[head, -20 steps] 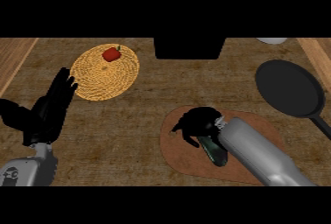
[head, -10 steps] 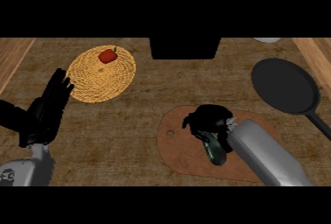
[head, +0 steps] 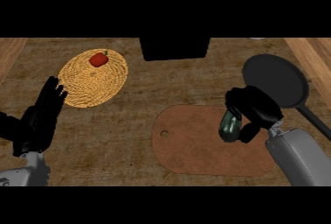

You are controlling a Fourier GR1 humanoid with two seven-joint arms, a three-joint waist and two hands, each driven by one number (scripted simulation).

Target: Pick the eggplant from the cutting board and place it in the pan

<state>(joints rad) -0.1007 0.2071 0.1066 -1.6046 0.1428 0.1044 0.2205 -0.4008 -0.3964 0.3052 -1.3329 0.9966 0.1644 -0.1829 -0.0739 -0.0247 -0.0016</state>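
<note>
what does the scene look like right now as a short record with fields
right hand: curled round the eggplant, at the board's right edge
eggplant: dark green, held upright, near the pan
board: brown, bare, hole at its left end
pan: dark, nothing in it, handle pointing down-right
left hand: open, resting at the left edge, fingers up
mat: round, woven, holds a red pepper
box: dark, at the top centre

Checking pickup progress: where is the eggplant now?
In the head view, the dark green eggplant is at right, held in the right hand over the brown cutting board's right edge, near the black pan.
</note>
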